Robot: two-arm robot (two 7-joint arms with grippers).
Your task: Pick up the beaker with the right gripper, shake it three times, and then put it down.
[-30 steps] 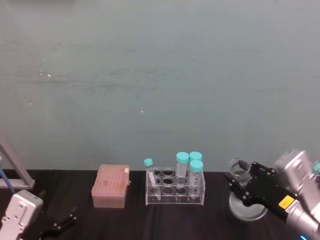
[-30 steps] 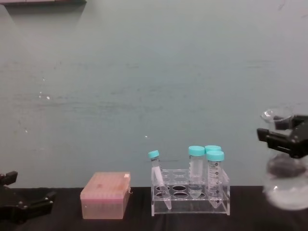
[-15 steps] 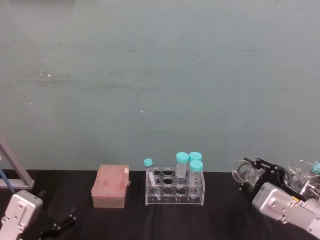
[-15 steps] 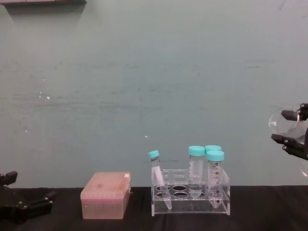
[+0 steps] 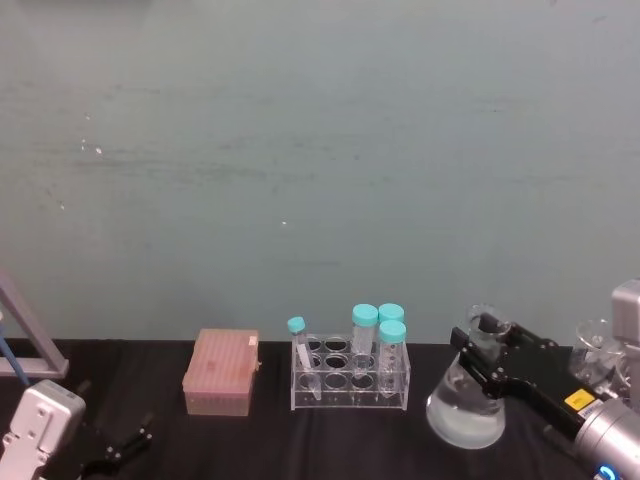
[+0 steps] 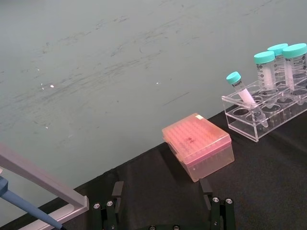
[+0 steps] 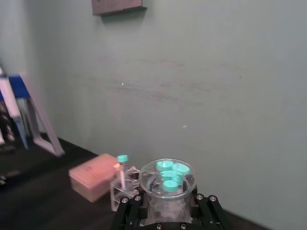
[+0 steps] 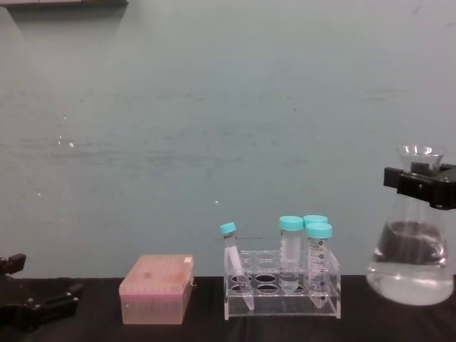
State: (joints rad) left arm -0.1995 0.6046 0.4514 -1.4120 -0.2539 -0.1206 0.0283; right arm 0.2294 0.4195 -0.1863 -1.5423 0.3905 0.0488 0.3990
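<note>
The right gripper [image 8: 422, 187] is at the right side of the scene, reaching in from the right edge of the chest view. Its two flat black fingers [image 7: 204, 211] are closed around the narrow neck of the beaker [image 5: 466, 412], just under the flared lip, with glass filling the gap between them. The beaker stands upright, and clear liquid [image 8: 410, 286] lies level in its wide base. It is to the right of the tube rack [image 8: 282, 291], apart from it, and seems a little nearer to the robot. In the chest view its base sits slightly higher than the foot of the rack; whether it touches the black worktop [image 5: 270, 450] cannot be told for certain.

The clear rack holds four teal-capped tubes [image 5: 378, 322]: three stand upright at its right end and a slimmer one leans at its left end. Left of the rack, with a small gap, is a pink lidded box [image 8: 156, 288]. Both are set close to the far edge of the worktop, against the pale green wall [image 8: 214, 107].

The left gripper [image 6: 162, 191] rests low at the near left corner, well apart from the box. Its thin fingers are spread open with nothing between them. A grey slanted stand [image 5: 25, 335] is at the far left edge.
</note>
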